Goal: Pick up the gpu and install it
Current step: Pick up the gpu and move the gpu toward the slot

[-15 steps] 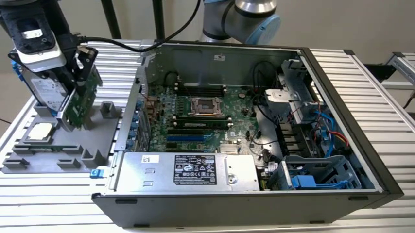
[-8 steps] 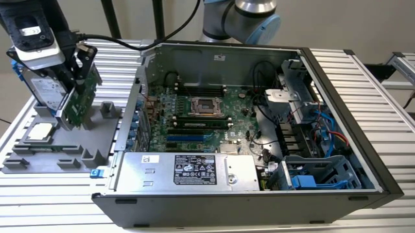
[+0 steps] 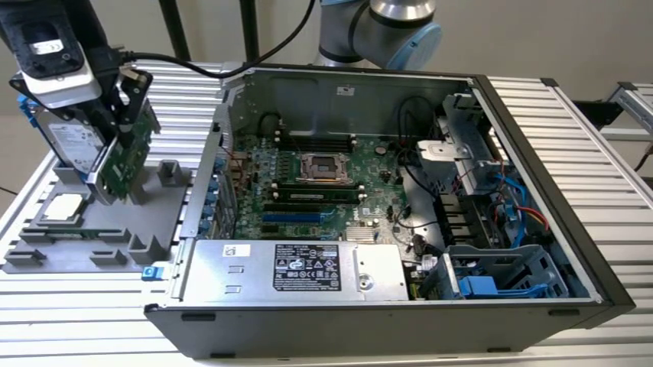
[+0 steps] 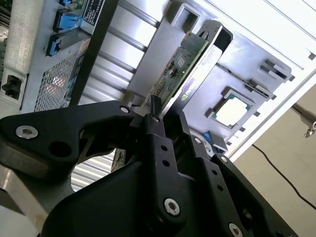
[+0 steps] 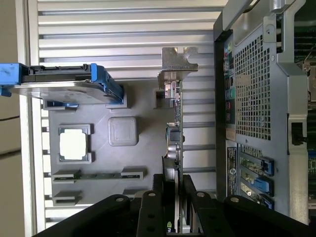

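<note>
- Pinching the gpu (image 3: 125, 164) by its upper edge, the gripper (image 3: 122, 115) held its jaws narrow on the card. The card stood upright and edge-on over the grey tray (image 3: 102, 225) at the exterior view's left, apart from the open computer case (image 3: 337, 95) on the slatted counter (image 3: 571, 115)
- The card looked thin, stiff and light, but probably fragile: one face was bare green board with small parts. A hold on the plain edge or the cooler face seemed safest, away from the components and the contact edge. With so narrow a pinch on one edge, it could pivot if knocked
- The exterior view gave the layout: the hard drive (image 3: 69, 141) stood just beyond the card, the CPU chip (image 3: 63, 206) lay in the tray further left, and the motherboard (image 3: 306, 191) sat inside the case. Whether the card's lower edge was clear of the tray could not be told from there
- The first wrist view looked along the card's length and showed its silver bracket (image 5: 177, 61) at the end away from the gripper, near the case's perforated rear wall (image 5: 252, 98)
- The second wrist view showed both faces, green board on one side and black cooler on the other, with a jaw pressed against each
</note>
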`<state>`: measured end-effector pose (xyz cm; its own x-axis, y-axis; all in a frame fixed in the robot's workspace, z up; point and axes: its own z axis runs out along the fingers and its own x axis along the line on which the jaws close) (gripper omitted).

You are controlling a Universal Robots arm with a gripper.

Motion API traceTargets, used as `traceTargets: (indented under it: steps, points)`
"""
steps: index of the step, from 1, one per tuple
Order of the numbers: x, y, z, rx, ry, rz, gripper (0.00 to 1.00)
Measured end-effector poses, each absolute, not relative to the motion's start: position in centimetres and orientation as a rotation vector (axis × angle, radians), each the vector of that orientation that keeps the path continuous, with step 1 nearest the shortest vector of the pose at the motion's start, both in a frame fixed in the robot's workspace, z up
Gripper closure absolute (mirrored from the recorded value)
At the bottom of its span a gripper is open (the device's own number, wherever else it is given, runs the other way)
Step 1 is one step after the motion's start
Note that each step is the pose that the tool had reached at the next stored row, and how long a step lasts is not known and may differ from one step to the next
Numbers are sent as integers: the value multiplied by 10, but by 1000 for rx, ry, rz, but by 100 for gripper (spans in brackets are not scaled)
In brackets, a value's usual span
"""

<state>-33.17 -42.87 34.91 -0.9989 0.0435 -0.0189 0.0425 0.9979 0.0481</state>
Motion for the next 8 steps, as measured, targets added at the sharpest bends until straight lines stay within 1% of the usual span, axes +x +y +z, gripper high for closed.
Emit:
traceTargets:
  steps: [8]
  points:
    - [-332, -429, 351, 67, 3120, 76, 100]
